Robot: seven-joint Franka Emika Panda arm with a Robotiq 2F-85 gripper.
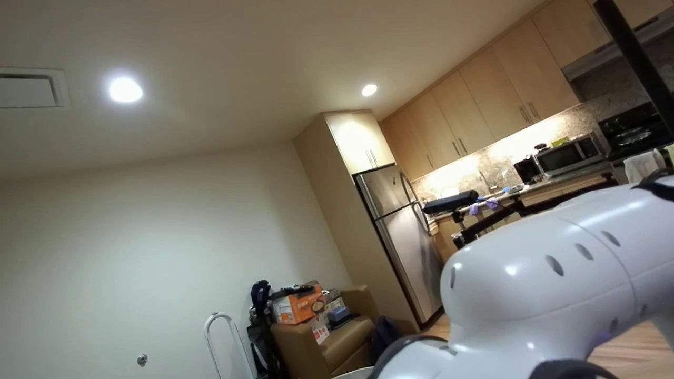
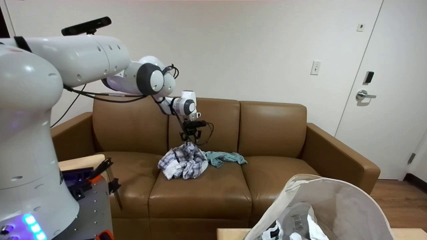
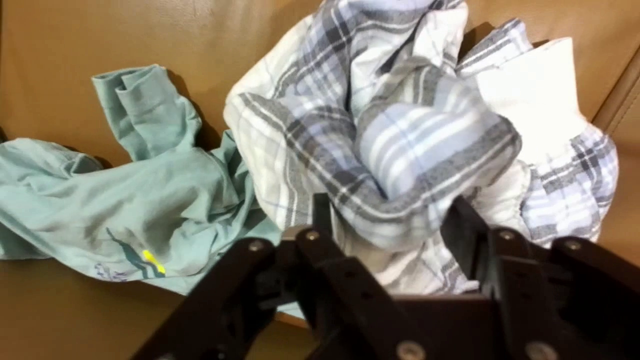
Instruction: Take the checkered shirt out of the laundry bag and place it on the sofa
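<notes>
The checkered shirt (image 2: 184,162), white, grey and blue, lies bunched up on the middle seat of the brown sofa (image 2: 200,196). It fills much of the wrist view (image 3: 325,130). My gripper (image 2: 191,137) points down just above the shirt. In the wrist view my gripper (image 3: 391,204) is open, its fingers wide apart, with a raised fold of the shirt between them; I cannot tell whether the fingers touch it. The cream laundry bag (image 2: 347,200) stands open at the front right, with white and grey items inside.
A teal garment (image 2: 224,158) lies beside the shirt on the sofa, also in the wrist view (image 3: 165,200). The sofa backrest (image 2: 272,128) rises close behind the gripper. A wooden surface (image 2: 232,234) is under the bag. An exterior view shows a brown armchair (image 1: 300,350) piled with boxes.
</notes>
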